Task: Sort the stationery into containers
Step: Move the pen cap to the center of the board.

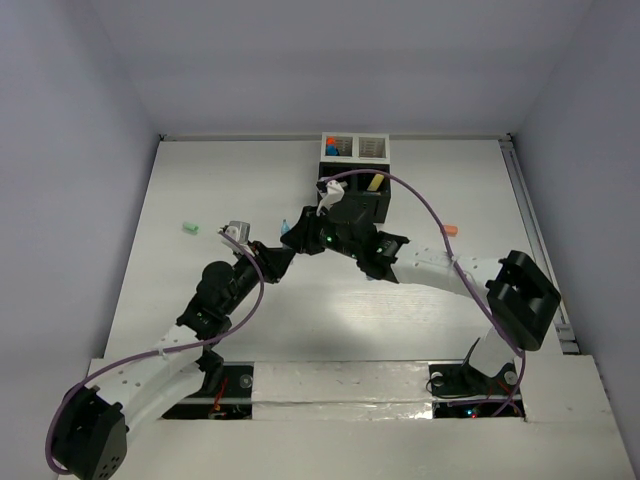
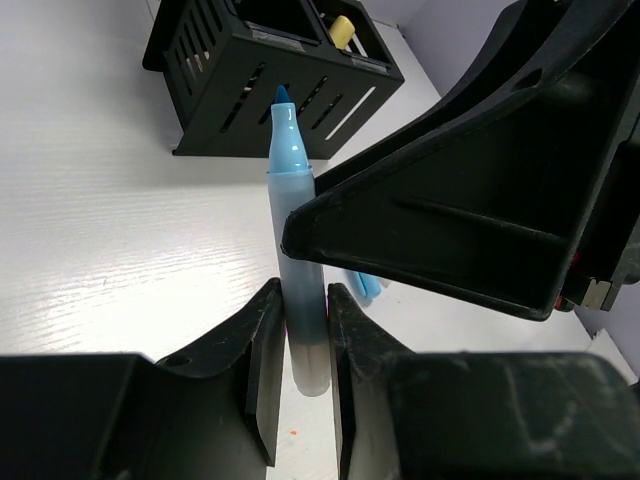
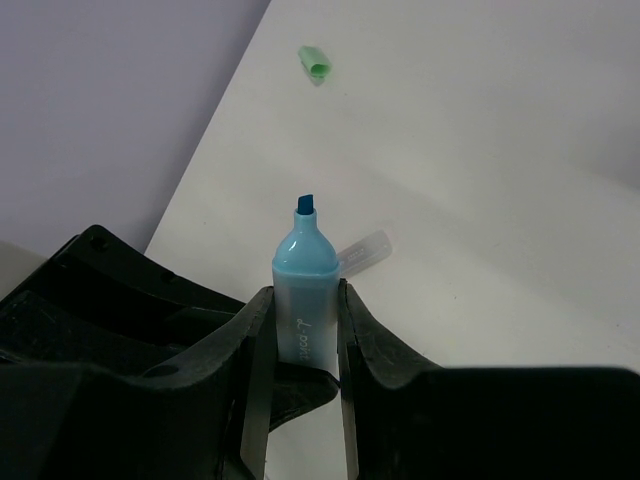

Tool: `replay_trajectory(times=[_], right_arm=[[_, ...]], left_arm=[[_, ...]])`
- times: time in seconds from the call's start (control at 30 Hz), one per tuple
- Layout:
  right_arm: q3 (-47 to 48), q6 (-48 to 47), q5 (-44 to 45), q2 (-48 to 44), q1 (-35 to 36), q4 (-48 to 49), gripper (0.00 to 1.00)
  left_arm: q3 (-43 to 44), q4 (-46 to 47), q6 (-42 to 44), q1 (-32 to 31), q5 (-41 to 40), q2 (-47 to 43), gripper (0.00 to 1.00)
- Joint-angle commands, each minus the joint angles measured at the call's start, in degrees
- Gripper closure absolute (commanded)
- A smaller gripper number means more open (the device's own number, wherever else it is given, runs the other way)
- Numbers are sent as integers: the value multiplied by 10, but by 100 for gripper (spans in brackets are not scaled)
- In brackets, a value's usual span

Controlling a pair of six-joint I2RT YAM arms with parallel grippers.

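A blue highlighter [image 2: 296, 215] is held over the table [image 2: 110, 250], near the black part of the organizer [image 2: 250, 95]. Its cap is off, so the dark blue tip is bare. It is gripped by both arms at once. The fingers of the left gripper [image 2: 303, 312] are shut on its back end. The fingers of the right gripper [image 3: 303, 298] are closed on its body, closer to the tip.

The highlighter is most likely very light. It looks like hard, smooth plastic, so it should not bend, but it could slip if it is held loosely. The tip is soft and inky, so it should not be pinched or rubbed on anything. The best place to be held is the plain middle of the body, with the sides squeezed flat between the fingers. It probably should be let go by one gripper before it is moved by the other.

A clear cap [image 3: 362, 250] is seen lying on the table just beside the highlighter. A small green piece [image 3: 317, 62] lies well apart, near the table's edge. A yellow highlighter [image 2: 342, 30] is already standing in one black compartment.
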Motion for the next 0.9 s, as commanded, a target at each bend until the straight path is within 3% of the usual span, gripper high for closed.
replay_trajectory(times=[0.0, 0.2, 0.23, 0.3, 0.33, 0.43, 0.5, 0.6, 0.7, 0.73, 0.83, 0.87], right_arm=[[0, 2, -5, -25, 8, 29, 95], [-2, -12, 32, -53, 8, 28, 92], [0, -17, 34, -55, 8, 18, 79], [7, -30, 44, -64, 8, -7, 64], [4, -32, 47, -69, 2, -11, 50], [-18, -34, 45, -102, -21, -24, 33], [-44, -37, 50, -134, -43, -45, 32], [-77, -46, 76, -173, -60, -72, 34], [-114, -51, 112, -208, -82, -131, 63], [-121, -52, 116, -212, -89, -180, 81], [-146, -47, 115, -202, -118, -240, 100], [-163, -44, 112, -193, -131, -247, 100]], left_arm=[[4, 52, 5, -3, 41, -5, 100], [1, 60, 10, -3, 58, -7, 100], [0, 62, 10, -3, 60, -6, 100], [-1, 62, 14, -3, 64, -8, 100], [-1, 62, 15, -3, 66, -8, 100], [-1, 62, 19, -3, 76, -7, 100], [-2, 65, 22, -3, 84, -8, 100], [-3, 66, 25, -3, 89, -9, 100], [-4, 69, 25, -3, 95, -8, 100], [-5, 71, 24, -3, 97, -8, 100], [-5, 79, 21, -3, 102, -4, 100], [-5, 80, 20, -3, 103, -3, 100]])
